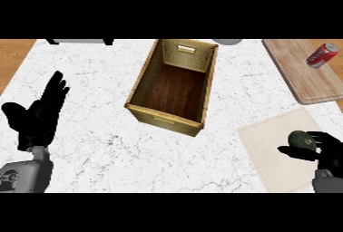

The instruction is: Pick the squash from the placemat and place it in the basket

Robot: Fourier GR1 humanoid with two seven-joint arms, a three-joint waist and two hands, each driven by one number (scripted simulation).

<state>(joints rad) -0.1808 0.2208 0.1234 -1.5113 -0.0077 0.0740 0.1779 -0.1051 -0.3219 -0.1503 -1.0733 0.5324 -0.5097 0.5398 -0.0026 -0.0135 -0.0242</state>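
My right hand (pixel 320 152), fingers curled round the squash (pixel 303 139) over the placemat (pixel 278 136) near the worktop's right edge; left hand (pixel 39 115) open; risk: clipping the basket (pixel 139 90) wall in transit.

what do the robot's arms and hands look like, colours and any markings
Both hands are matte black, with slim fingers and a thumb: the left hand at the view's left, the right hand at its lower right. Each sits on a grey forearm. The left forearm is a rounded grey shell with a dark marking near the wrist. No cables or sleeves show.
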